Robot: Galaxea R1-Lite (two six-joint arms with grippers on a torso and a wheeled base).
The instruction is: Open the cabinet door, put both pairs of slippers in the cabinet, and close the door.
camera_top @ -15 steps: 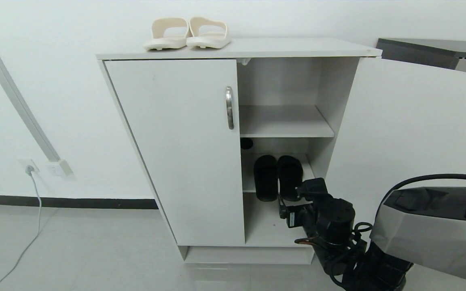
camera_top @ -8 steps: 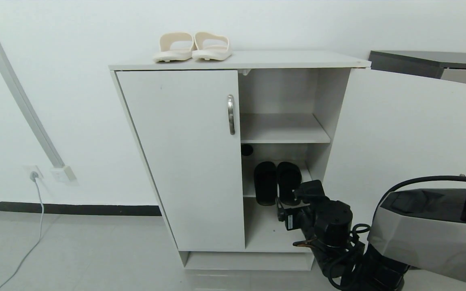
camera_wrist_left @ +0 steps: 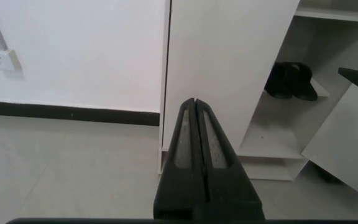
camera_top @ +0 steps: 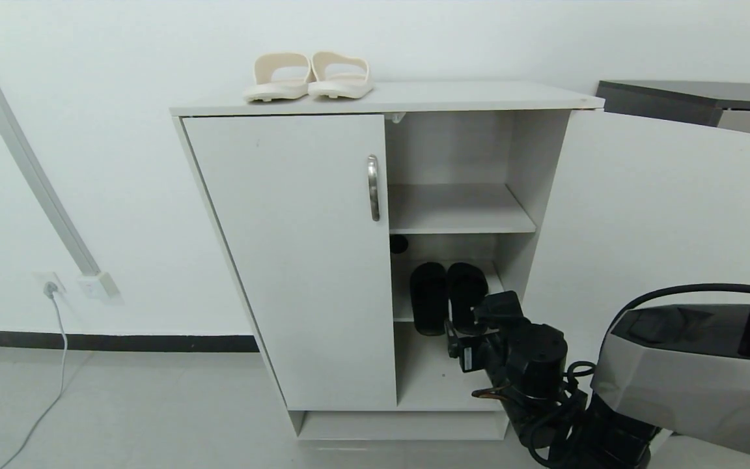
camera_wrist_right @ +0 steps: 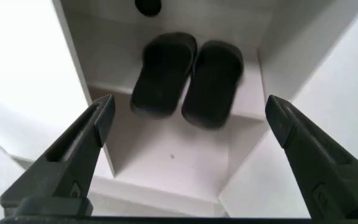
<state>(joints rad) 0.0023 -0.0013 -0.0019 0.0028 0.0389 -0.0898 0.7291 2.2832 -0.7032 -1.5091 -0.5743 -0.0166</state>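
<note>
Black slippers (camera_top: 448, 296) inside cabinet (camera_top: 479, 95); beige slippers (camera_top: 310, 76) on top; right door (camera_top: 661, 215) open.

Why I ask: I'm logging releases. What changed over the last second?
Only the head camera's view shifted; no thing visibly moved, nothing was grasped or released. The right claw stays open before the black slippers on their shelf; the beige slippers remain on the cabinet top, right door open.

We saw a plain white cabinet (camera_top: 284, 260) with a silver handle (camera_top: 373, 187). The cream slippers (camera_top: 310, 77) were one even tone, and the black slippers (camera_top: 448, 296) were solid black. The wall (camera_top: 121, 163) was white, its slanted strip (camera_top: 31, 159) grey, the baseboard (camera_top: 121, 340) black and the floor (camera_top: 140, 417) pale grey. The left tool (camera_wrist_left: 195, 107) and right tool (camera_wrist_right: 189, 106) were black.
</note>
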